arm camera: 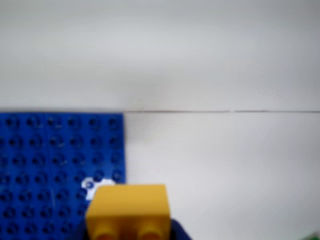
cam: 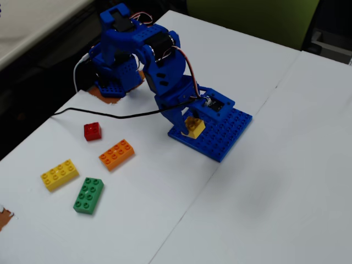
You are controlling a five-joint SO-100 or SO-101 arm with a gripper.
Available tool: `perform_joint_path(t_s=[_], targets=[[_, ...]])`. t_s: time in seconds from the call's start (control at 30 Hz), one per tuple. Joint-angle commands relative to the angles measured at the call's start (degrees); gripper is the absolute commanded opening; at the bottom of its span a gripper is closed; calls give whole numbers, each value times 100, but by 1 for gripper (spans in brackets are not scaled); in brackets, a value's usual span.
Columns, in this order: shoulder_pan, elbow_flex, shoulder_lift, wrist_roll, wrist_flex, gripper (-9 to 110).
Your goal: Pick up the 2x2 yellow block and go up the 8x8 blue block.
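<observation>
The fingers [cam: 192,124] are clamped on the yellow block [cam: 194,126], held at the near corner of the blue plate [cam: 225,135]. Best to square its underside to the plate's studs, then press straight down.

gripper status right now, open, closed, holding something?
Gripper: closed on the 2x2 yellow block, held at the edge of the 8x8 blue block.

In the fixed view the baseplate [cam: 223,135] lies mid-surface [cam: 286,181], with the 2x2 brick [cam: 194,126] over its left corner. Toward the surface's left edge lie a small brick [cam: 92,131], then three longer bricks [cam: 116,154] [cam: 59,174] [cam: 88,194] nearer the front corner.
</observation>
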Motion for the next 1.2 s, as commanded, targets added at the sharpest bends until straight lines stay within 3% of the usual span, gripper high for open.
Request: perform_joint_path(t_s=[0.0,0.63,1.17], targets=[[-246,-272,448,237,62,0],[-1362,-536,703,1266,1143,0],[-1521,-738,202,1767,1380,0]])
